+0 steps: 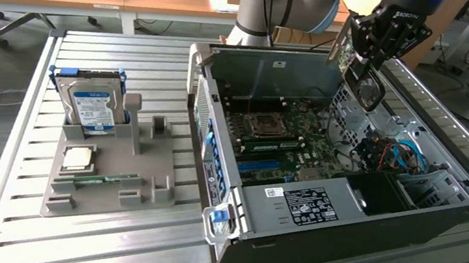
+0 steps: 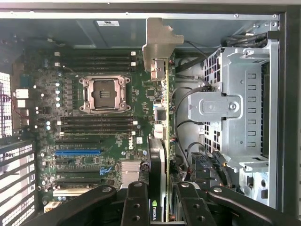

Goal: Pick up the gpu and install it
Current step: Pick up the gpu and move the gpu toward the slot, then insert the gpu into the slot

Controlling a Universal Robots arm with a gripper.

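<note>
A: Where do we have the gpu [image 1: 364, 86]?
B: We see it in the gripper [image 1: 366, 59], hanging upright over the open computer case [image 1: 337, 237], near the far corner on the exterior view's right. The fingers [image 2: 136, 205] are clamped on the card, one on each face.
A: What room do we have around it?
B: Looking along its thin edge from the wrist, we find it between the CPU socket [image 2: 103, 94] and the drive cage [image 2: 235, 106], with black cables [image 2: 186, 99] just beside it on the cage side. The motherboard [image 1: 291, 134] lies open beneath.
A: What can't we make out?
B: Its lower end overlaps the case's inner wall in the exterior view, so we cannot tell whether it is above the rim or just inside. Nor can we tell which slot lies under it.
A: And what differs between views?
B: The exterior view gives us the black fan face; the wrist view gives us the silver bracket [image 2: 157, 44]. The exterior view also shows the hard drive [image 1: 89, 103] and RAM stick [image 1: 107, 179] on the grey holder [image 1: 153, 162], well apart from the case.
</note>
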